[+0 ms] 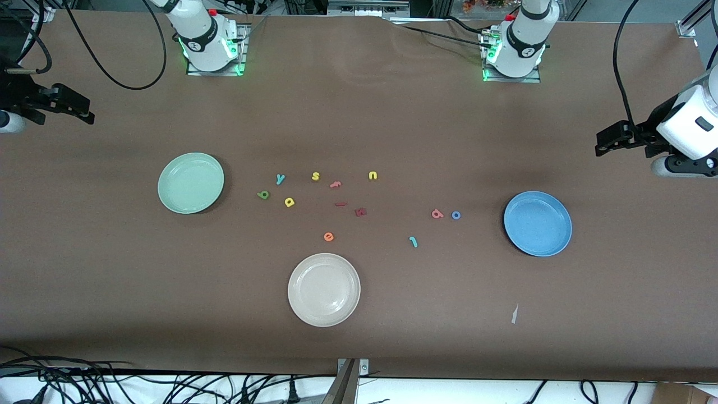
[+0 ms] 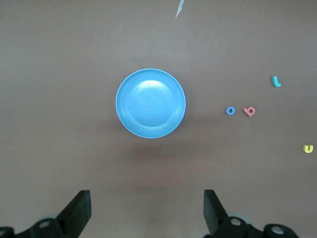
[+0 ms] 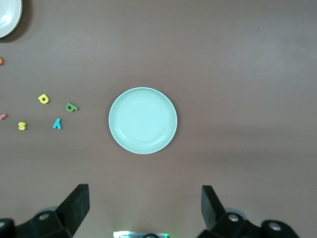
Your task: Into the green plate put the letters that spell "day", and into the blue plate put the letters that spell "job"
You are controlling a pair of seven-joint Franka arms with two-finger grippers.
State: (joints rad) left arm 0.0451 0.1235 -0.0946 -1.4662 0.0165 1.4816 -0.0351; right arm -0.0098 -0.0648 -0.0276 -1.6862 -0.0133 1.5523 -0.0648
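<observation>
Nearest the front camera among the task's things, the teal hooked foam "j" [image 1: 413,242] lies flat on the brown table [image 1: 112,269]. Farther off sit the salmon-pink letter [image 1: 437,214] and blue ring "o" [image 1: 456,215], just beside each other, near the empty round blue plate [image 1: 537,223]. Toward the right arm's end, the dark green letter [image 1: 263,194], yellow letter [image 1: 289,202] and teal "y" [image 1: 280,179] lie near the empty mint-green plate [image 1: 190,183].

The left gripper [image 2: 146,210] and right gripper [image 3: 143,208] hover high, jaws apart, holding nothing. A good first pick would likely need a straight descent, fingers straddling one thin letter.

Glossy smooth green plate [image 1: 190,183] and blue plate [image 1: 537,223], matt brown tabletop [image 1: 392,112].
</observation>
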